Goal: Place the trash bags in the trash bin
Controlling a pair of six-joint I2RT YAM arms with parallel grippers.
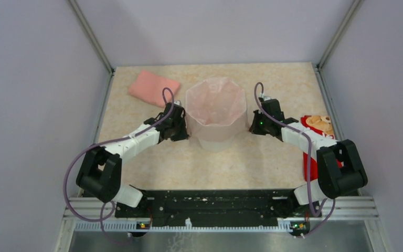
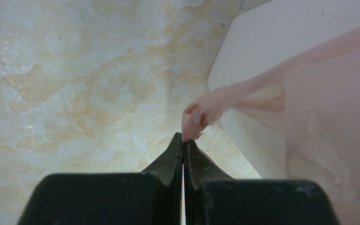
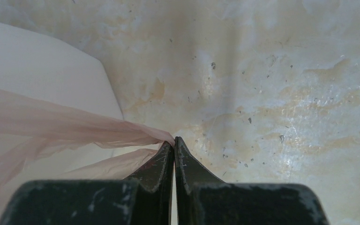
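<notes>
The white faceted trash bin (image 1: 216, 134) stands mid-table with the pale pink film trash bag (image 1: 215, 102) lining it and draped over its rim. My left gripper (image 1: 182, 126) sits at the bin's left side, shut on a bunched corner of the bag (image 2: 194, 117) beside the bin wall (image 2: 258, 51). My right gripper (image 1: 252, 125) sits at the bin's right side, shut on a stretched fold of the bag (image 3: 122, 133) next to the bin wall (image 3: 42, 70). In the wrist views both gripper tips (image 2: 183, 139) (image 3: 173, 140) are pressed together on the film.
A folded salmon-pink cloth (image 1: 154, 87) lies at the back left. A red packet with a bear picture (image 1: 317, 126) lies at the right edge, partly under the right arm. Grey walls enclose the marbled table (image 1: 241, 168).
</notes>
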